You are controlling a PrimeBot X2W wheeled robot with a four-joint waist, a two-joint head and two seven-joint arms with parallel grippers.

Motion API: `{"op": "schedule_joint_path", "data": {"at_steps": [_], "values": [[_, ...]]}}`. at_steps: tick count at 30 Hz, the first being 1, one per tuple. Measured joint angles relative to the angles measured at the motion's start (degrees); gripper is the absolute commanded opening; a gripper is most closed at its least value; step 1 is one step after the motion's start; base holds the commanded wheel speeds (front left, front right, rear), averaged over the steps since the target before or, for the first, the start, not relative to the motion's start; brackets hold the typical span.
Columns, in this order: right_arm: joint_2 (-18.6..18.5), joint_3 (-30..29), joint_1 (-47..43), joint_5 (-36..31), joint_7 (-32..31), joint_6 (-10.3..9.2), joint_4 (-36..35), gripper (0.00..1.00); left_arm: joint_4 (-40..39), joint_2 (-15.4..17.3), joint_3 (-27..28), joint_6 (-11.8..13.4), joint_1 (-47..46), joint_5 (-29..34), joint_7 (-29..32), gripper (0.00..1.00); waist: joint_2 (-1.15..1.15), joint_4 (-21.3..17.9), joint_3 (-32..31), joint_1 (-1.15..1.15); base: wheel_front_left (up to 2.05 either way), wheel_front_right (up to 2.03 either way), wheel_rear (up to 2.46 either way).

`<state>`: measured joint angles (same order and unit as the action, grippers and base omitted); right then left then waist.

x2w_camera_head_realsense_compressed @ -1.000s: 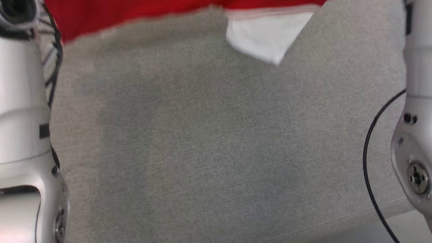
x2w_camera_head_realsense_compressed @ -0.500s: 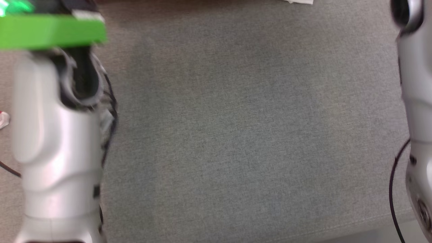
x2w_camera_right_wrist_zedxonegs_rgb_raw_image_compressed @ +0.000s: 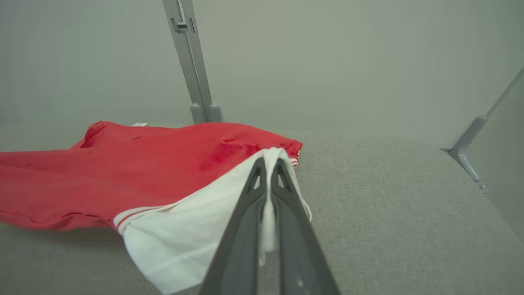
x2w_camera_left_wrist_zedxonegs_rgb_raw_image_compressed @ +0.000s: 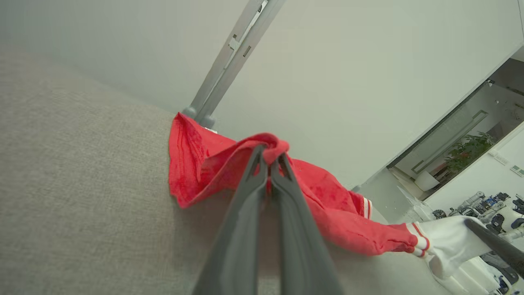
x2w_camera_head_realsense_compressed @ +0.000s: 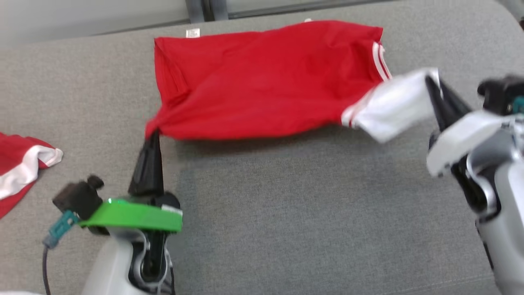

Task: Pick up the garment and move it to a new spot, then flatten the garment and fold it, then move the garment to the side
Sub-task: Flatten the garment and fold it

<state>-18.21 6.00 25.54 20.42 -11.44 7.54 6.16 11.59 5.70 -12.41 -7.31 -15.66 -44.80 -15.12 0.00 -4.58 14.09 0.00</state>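
The garment (x2w_camera_head_realsense_compressed: 262,82) is red with a white, red-striped end and lies stretched across the far half of the grey cushioned surface (x2w_camera_head_realsense_compressed: 286,225). My left gripper (x2w_camera_head_realsense_compressed: 153,133) is shut on its red near-left corner, bunched at the fingertips (x2w_camera_left_wrist_zedxonegs_rgb_raw_image_compressed: 270,157). My right gripper (x2w_camera_head_realsense_compressed: 430,80) is shut on the white end at the right, which hangs lifted off the surface. In the right wrist view the white cloth (x2w_camera_right_wrist_zedxonegs_rgb_raw_image_compressed: 196,229) drapes over the shut fingers (x2w_camera_right_wrist_zedxonegs_rgb_raw_image_compressed: 268,162), with the red body (x2w_camera_right_wrist_zedxonegs_rgb_raw_image_compressed: 143,172) behind.
A second red-and-white cloth (x2w_camera_head_realsense_compressed: 20,164) lies at the left edge of the surface. A grey wall with metal posts (x2w_camera_right_wrist_zedxonegs_rgb_raw_image_compressed: 192,61) rises behind the far edge. Bare grey surface stretches between my arms toward the near edge.
Both arms have come down, bringing the whole garment into the head view, with both grippers holding its near corners. Both grippers stay shut.
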Motion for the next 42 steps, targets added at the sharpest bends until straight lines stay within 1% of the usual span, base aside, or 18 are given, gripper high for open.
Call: {"op": "schedule_joint_path", "data": {"at_steps": [1, 4, 7, 10, 14, 17, 23, 26, 28, 30, 36, 39, 42], "values": [[0.4, -0.9, -2.3, 0.1, -2.0, 0.00, -0.8, 0.00, 0.3, 0.4, -0.5, 0.0, 1.2, -0.3, 0.0, 0.00, 0.00, 0.1, -0.7, 0.00, 0.00, 0.00, 0.00], [3.1, -4.2, -10.0, 0.1, -8.5, 0.00, -3.8, 0.00, 2.1, 0.9, -1.4, 0.0, 4.9, -1.6, 0.0, 0.00, 0.00, 0.4, -3.1, 0.00, 0.00, 0.00, 0.00], [5.8, -7.5, -15.2, -0.3, -14.1, -0.03, -6.9, 0.00, 3.8, 1.1, -1.9, 0.0, 7.1, -2.6, 0.0, 0.00, 0.00, 0.7, -5.2, 0.00, 0.00, 0.00, 0.00], [8.0, -10.4, -19.7, -2.3, -19.2, -0.02, -9.8, 0.00, 5.7, 1.5, -2.7, 0.0, 9.4, -4.4, 0.1, 0.00, 0.00, 0.8, -7.2, 0.00, 0.00, 0.00, 0.00], [10.4, -13.3, -23.8, -4.4, -24.0, -0.02, -12.6, 0.00, 8.1, 2.2, -3.8, 0.0, 12.2, -5.9, 2.2, 0.00, 0.00, 0.8, -9.5, 0.00, 0.00, 0.00, 0.00], [11.4, -15.3, -26.4, -6.2, -26.2, -0.01, -13.2, 0.00, 9.1, 2.2, -4.6, 0.0, 13.9, -7.6, 3.6, 0.00, 0.00, 0.8, -11.0, 0.00, 0.00, 0.00, 0.00], [13.4, -17.3, -30.7, -7.2, -28.6, -0.01, -13.0, 0.00, 10.6, 2.9, -5.8, 0.0, 17.1, -8.5, 6.2, 0.00, 0.00, 0.9, -13.5, 0.00, 0.00, 0.00, 0.00], [13.8, -18.4, -31.8, -7.7, -29.0, -0.01, -13.0, 0.00, 10.5, 3.5, -6.0, 0.3, 17.8, -8.4, 6.5, 0.00, 0.00, 1.1, -14.3, 0.00, 0.00, 0.00, 0.00], [14.0, -18.6, -32.8, -7.9, -30.5, -0.01, -13.0, 0.00, 10.5, 3.9, -6.4, 0.4, 18.6, -8.3, 7.4, 0.00, 0.00, 1.4, -14.7, 0.00, 0.00, 0.00, 0.00], [14.0, -18.7, -33.8, -8.3, -32.2, -0.01, -13.1, 0.00, 10.6, 4.3, -6.9, 0.8, 19.3, -8.0, 8.2, 0.00, 0.00, 1.6, -15.0, 0.00, 0.00, 0.00, 0.00], [13.9, -19.0, -35.9, -9.2, -36.3, 0.00, -14.2, 0.00, 10.8, 5.2, -7.7, 3.0, 21.7, -8.3, 11.7, 0.00, 0.00, 1.7, -15.2, 0.00, 0.00, 0.00, 0.00], [13.7, -18.3, -36.2, -8.7, -37.2, 0.00, -14.7, 0.00, 10.6, 5.5, -7.7, 4.1, 22.8, -9.0, 13.3, 0.00, 0.00, 1.8, -15.1, 0.00, 0.00, 0.00, 0.00], [13.6, -18.5, -37.0, -8.1, -37.5, 0.00, -15.3, 0.00, 9.4, 5.4, -7.4, 4.6, 23.8, -10.0, 13.9, 0.00, 0.00, 1.8, -14.9, 0.00, 0.00, 0.00, 0.00]]}}
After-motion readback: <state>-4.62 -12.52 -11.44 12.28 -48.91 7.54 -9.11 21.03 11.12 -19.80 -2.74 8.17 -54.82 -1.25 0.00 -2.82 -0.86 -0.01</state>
